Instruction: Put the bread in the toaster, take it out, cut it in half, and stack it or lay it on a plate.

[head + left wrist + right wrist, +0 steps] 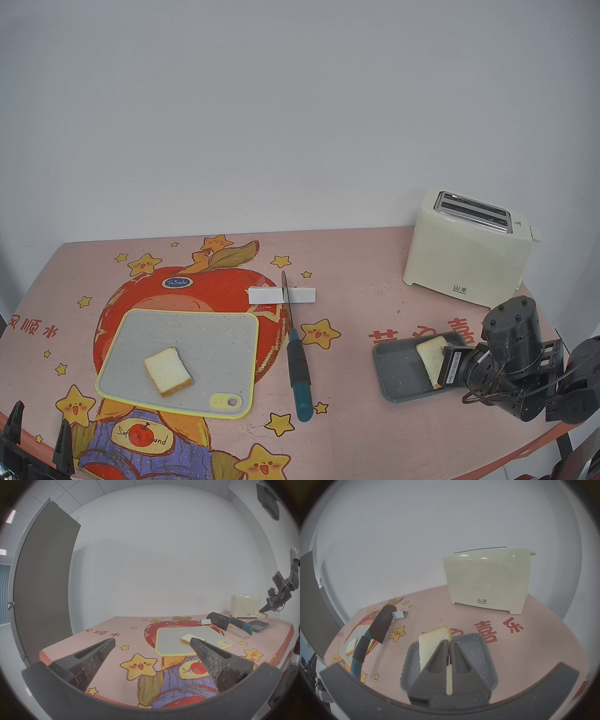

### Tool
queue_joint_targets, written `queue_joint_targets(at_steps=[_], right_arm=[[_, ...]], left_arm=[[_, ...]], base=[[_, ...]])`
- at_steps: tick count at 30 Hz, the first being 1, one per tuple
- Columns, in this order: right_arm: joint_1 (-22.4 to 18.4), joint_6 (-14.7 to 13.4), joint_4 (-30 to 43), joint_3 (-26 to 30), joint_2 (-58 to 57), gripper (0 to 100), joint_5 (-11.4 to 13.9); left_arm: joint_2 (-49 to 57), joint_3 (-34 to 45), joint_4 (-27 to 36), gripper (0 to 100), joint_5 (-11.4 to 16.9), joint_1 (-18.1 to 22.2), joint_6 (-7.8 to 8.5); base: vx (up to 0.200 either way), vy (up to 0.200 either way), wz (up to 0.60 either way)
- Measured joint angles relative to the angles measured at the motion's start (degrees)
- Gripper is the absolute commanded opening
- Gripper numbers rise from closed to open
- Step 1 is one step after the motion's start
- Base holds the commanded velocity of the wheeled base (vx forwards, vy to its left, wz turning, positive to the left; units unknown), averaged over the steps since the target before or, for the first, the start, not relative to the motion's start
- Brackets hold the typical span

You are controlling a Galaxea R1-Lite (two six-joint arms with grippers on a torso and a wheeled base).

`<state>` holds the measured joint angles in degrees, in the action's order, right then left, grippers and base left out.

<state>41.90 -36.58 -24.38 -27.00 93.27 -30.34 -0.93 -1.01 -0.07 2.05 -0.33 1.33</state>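
From the head: right gripper [445, 369] pinched tight on the held slice [431, 357], low over the right part of the grey tray [394, 375], slice standing on edge; impossible to tell whether touching the tray floor. Behind the tray and apart from it, the toaster [469, 250], slots upward. Between tray and cutting board [206, 337], the knife [295, 350], teal handle toward the near edge, blade propped across a white block [265, 295]. On the board, lying flat near its front, the board slice [167, 371]. At the near left corner of the pink table [356, 269], the left gripper [37, 431], tips pointing level over the table. From the left wrist: left gripper [152, 640] spread wide with nothing between its fingers [93, 655], aimed along the table toward the board [172, 642] and the board slice [190, 638]. Beyond those, the knife [231, 622] tilted up on its block, then the tray [261, 626] and toaster [246, 605], with the right gripper [265, 608] above the tray. From the right wrist: right gripper [449, 645] closed, fingers [437, 664] gripping the held slice [432, 644] at its edge, over the tray [484, 661]. Straight ahead, the toaster [489, 578], broad side facing. Off to the side, the knife [378, 627], the white block [399, 614] and the board slice [351, 646].
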Motion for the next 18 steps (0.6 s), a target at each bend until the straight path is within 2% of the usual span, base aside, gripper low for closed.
queue_joint_targets(at_steps=[18], right_arm=[[-1.58, 0.00, -0.13, -0.61, 2.46, 0, 0.24]], left_arm=[[0.00, 0.00, 0.00, 100, 0.05, 0.00, 0.00]], base=[[0.000, 0.000, 0.00]])
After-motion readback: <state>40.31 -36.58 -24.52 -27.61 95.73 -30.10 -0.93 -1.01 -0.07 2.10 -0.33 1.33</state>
